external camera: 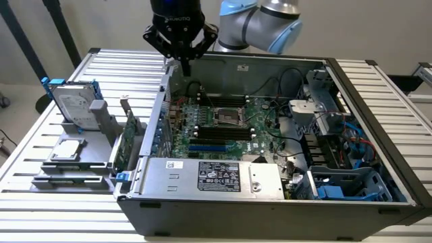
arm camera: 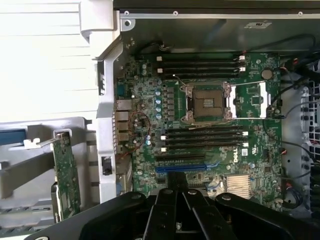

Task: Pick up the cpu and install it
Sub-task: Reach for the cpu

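grey rack point(external camera: 27, 152) bears the cpu point(external camera: 68, 149), edges unclear; claw point(external camera: 185, 70) closed, holding nothing

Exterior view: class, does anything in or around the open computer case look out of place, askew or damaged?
Nothing looks spilled or broken. The motherboard's socket stands empty with its frame open, while the cpu lies outside the case on the grey rack.

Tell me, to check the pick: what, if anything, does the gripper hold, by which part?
Nothing: the black gripper is shut and empty; the small flat silvery square cpu lies on the grey rack.
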Action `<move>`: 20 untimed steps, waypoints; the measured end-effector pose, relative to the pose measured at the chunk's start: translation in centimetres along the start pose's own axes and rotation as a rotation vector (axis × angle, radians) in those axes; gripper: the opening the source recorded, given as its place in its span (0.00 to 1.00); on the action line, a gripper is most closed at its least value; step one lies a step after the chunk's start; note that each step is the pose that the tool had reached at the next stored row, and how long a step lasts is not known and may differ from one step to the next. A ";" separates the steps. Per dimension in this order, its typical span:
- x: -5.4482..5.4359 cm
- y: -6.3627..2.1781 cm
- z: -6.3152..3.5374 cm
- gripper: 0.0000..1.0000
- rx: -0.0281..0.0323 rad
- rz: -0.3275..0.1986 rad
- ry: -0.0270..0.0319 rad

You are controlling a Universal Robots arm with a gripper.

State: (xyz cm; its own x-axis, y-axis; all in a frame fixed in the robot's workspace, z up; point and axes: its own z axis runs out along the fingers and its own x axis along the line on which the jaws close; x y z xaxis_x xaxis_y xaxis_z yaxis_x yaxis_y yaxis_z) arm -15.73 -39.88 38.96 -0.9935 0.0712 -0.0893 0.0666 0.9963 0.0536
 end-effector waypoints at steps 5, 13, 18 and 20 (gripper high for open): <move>2.3 -0.16 0.02 0.11 0.0006 0.000 0.0091; 5.8 -0.41 -0.19 0.11 0.0044 0.003 0.0604; 8.1 -0.55 -0.28 0.11 0.0068 0.004 0.0954; 9.0 -0.61 -0.32 0.11 0.0077 0.005 0.1080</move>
State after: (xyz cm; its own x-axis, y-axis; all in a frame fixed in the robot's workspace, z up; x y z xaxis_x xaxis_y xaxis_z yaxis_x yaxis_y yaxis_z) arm -24.71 -39.86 38.44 -0.9973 0.0712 0.0187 0.0720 0.9963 0.0460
